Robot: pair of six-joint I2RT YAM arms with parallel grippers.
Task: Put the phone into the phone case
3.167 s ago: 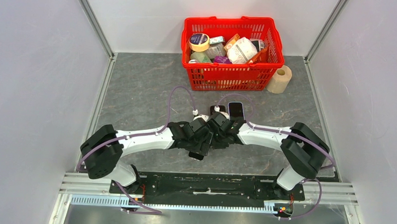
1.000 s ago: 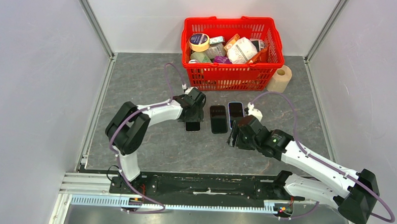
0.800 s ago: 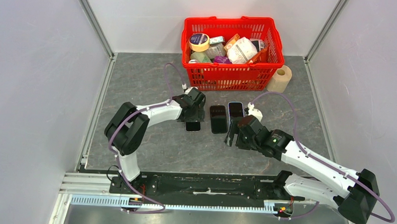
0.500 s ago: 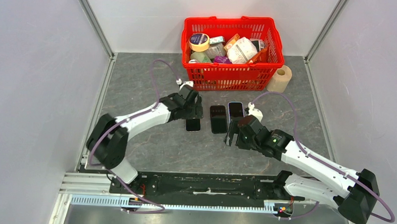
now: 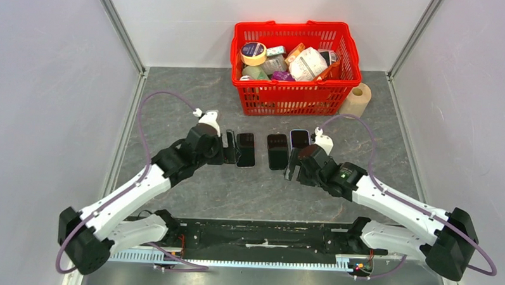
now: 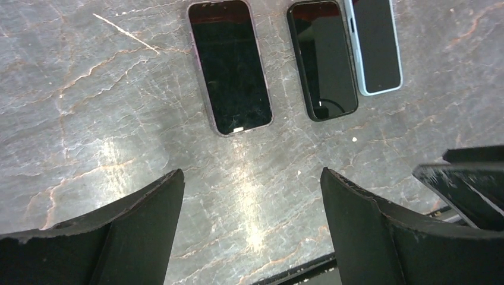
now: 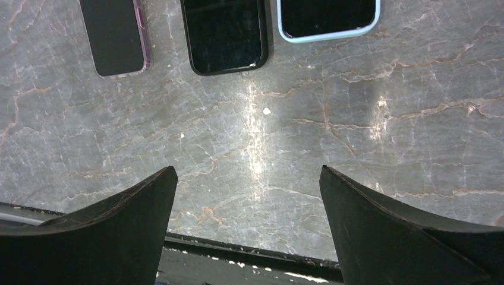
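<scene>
**A:** Where's the phone?

**B:** Three lie flat in a row, mid-table, screens up. There's a purple-edged phone (image 5: 245,149), a black phone (image 5: 277,151) at its 3 o'clock, and a blue-edged phone (image 5: 300,140) close beside that, nudged toward 12. I can't tell whether any of them is an empty case.

**A:** And the claws?

**B:** The left claw (image 6: 251,177) is near the purple-edged phone, at its 9 o'clock. Its jaws are spread wide with nothing between them. The right claw (image 7: 248,171) is at about 6 o'clock from the blue-edged phone, also released and empty.

**A:** Farther out?

**B:** A red basket (image 5: 294,96) full of goods sits at 12 o'clock on the grey table (image 5: 175,108). A paper roll (image 5: 356,100) stands at the basket's 3 o'clock.
</scene>
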